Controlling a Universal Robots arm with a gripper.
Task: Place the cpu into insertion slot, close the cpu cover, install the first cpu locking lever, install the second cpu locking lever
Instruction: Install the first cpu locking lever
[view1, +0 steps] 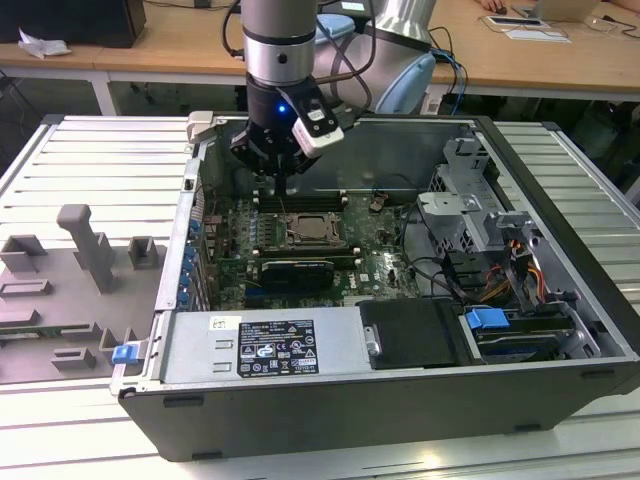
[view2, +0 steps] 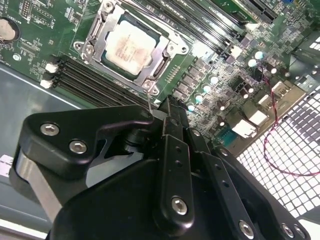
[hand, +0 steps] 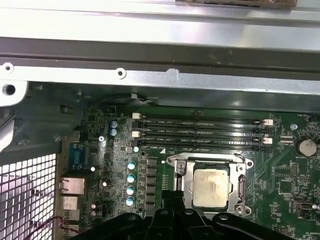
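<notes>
The gripper (view1: 283, 185) is seen in the exterior view hanging over the open computer case (view1: 560, 370), just above the motherboard (view1: 380, 262) and at about 11 o'clock from the socket. In the second wrist view its black fingers (view2: 172, 117) are drawn together into a narrow tip with no gap visible between them, and nothing is held there. The tip is poised at the socket's edge, near one corner of the frame, close to a thin lever wire (view2: 148, 97); whether it is touched cannot be told.

The cpu (view2: 131, 44) is seated flat in the socket, its pale metal top showing through the square opening of the cpu cover (view2: 159, 54), which is laid down around it. In the first wrist view the cpu (hand: 211, 187) and the cpu cover (hand: 186, 172) are seen likewise, the frame lying level on the board.

Beside the socket, rows of memory slots (hand: 200, 135) are set parallel to one side of it. In the exterior view a grey power supply (view1: 262, 345) is at 6 o'clock from the socket, a drive cage (view1: 470, 215) at 3 o'clock, and grey fixture blocks (view1: 85, 240) lie outside the case at 9 o'clock.
</notes>
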